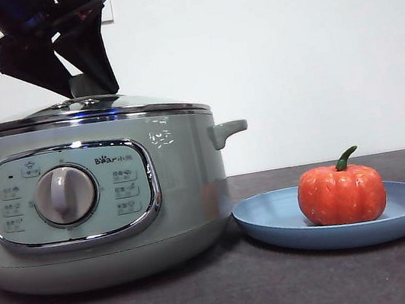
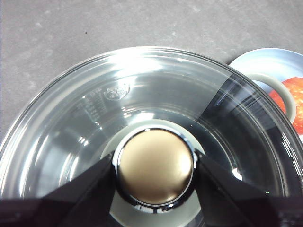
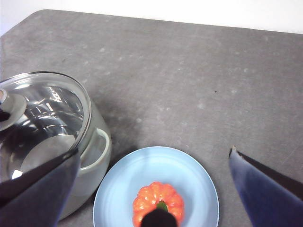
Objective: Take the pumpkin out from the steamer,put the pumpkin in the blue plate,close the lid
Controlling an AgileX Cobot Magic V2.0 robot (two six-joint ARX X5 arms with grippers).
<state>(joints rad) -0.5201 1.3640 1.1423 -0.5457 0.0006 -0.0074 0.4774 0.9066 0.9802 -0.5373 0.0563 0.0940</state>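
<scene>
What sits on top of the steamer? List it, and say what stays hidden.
The lid sits on the steamer, with the left gripper at its knob. Through the glass no food shows; the pot's floor is unclear.

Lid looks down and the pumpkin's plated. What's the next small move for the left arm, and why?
Probably open the left gripper and lift clear: its jaws flank the lid knob, the lid seems seated on the steamer, and the pumpkin sits in the blue plate.

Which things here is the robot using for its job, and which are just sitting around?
For the job:
pumpkin
blue plate
steamer
lid
left end effector, gripping the lid's knob

Just there:
table
right end effector, waiting open above the plate
</scene>
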